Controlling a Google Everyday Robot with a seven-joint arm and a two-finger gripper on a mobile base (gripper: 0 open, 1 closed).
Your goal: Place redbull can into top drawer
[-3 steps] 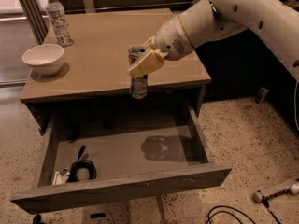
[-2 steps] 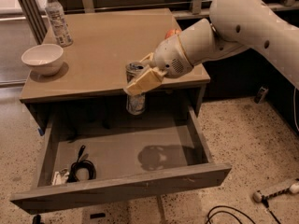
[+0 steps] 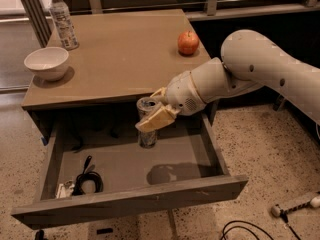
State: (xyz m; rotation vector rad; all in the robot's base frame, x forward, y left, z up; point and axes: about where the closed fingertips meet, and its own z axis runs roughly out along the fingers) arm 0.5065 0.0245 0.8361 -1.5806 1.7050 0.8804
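Note:
My gripper point(image 3: 156, 112) is shut on the redbull can point(image 3: 147, 134), a slim dark grey can with a silver top. It holds the can upright inside the open top drawer point(image 3: 130, 201), near the drawer's back middle. The can's base is clearly above the grey drawer floor. My white arm point(image 3: 250, 74) reaches in from the right, over the drawer's right side. The beige fingers point(image 3: 157, 119) wrap the can's upper part.
A black cable coil point(image 3: 85, 179) and a small white item lie in the drawer's left front corner. On the tabletop point(image 3: 125, 59) stand a clear water bottle point(image 3: 62, 20), a white bowl point(image 3: 46, 63) and a red apple point(image 3: 188, 42). Cables lie on the speckled floor at right.
My gripper has carried the can down from the table edge level into the drawer and slightly forward. The arm has dropped, and the apple now shows behind it.

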